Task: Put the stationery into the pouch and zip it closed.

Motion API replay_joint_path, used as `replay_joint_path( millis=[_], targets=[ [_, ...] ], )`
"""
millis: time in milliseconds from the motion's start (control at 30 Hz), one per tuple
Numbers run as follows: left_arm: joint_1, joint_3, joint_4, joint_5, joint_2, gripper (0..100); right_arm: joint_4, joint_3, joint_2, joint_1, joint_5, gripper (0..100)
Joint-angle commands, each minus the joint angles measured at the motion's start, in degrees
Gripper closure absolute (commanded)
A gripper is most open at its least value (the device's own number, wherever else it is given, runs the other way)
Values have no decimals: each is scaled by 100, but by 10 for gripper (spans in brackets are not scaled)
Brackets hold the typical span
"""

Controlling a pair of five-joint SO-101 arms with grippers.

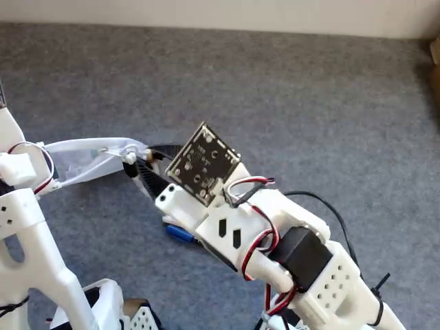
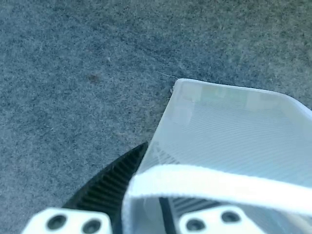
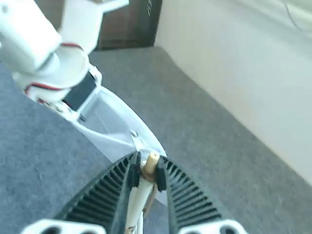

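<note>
High view is showing the pouch (image 1: 89,159), a see-through white mesh one, hanging stretched between the two arms above the grey carpeted surface (image 1: 309,89). The left gripper (image 2: 151,192) is gripping one end of it at the left side of the scene. In the left wrist view its dark ribbed fingers (image 2: 109,183) are sitting close on either side of the pouch (image 2: 229,131), with the white zip band crossing in front of them. The right gripper (image 1: 141,168) is meeting the other end near the middle of the surface. In the right wrist view this right gripper (image 3: 146,169) is pinching narrowly on some white and tan stationery, its jaws almost together around it. Beyond the stationery the pouch (image 3: 109,122) is gaping, its inside showing up to where the left arm is holding it. The blue end of the held stationery is hanging under the right arm, outside the pouch and partly hidden by the arm.
</note>
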Motion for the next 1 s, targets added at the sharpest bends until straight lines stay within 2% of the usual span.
replay_joint_path(
  millis=[0,133,500,967],
  targets=[
    [92,251,-185,53,198,993,-391,-110,-163,-163,9,995],
    [119,251,-202,53,198,993,-760,-268,-171,-374,9,995],
    [119,224,-202,53,189,993,-752,-1666,-163,-400,0,995],
    [198,251,-167,53,189,993,-813,-1780,-66,-752,9,995]
  ],
)
